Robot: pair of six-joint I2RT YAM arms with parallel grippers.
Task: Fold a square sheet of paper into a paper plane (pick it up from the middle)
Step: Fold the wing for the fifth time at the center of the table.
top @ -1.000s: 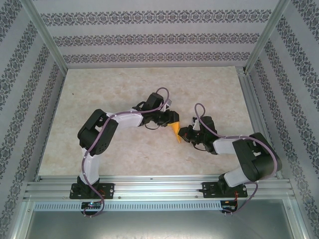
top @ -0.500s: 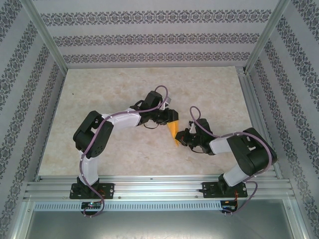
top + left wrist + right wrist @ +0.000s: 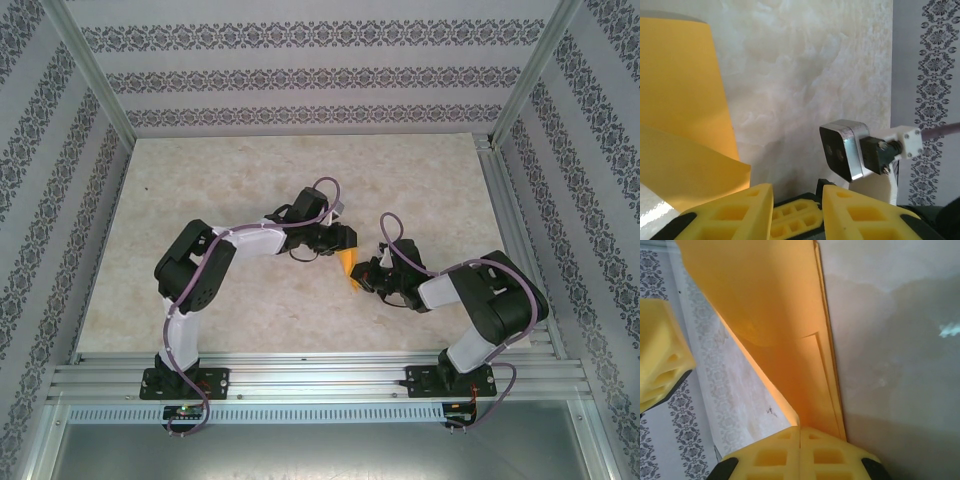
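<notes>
My right gripper (image 3: 800, 434): clamped on paper plane (image 3: 785, 330), bottom centre | my left gripper (image 3: 797, 190): jaws parted, gripping nothing

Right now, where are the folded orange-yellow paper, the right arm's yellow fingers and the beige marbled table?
folded orange-yellow paper (image 3: 785, 315), right wrist view, on its broad flat face.
right arm's yellow fingers (image 3: 772, 455), right wrist view, on one finger's ribbed face.
beige marbled table (image 3: 250, 170), top external view, on a bare far part.
</notes>
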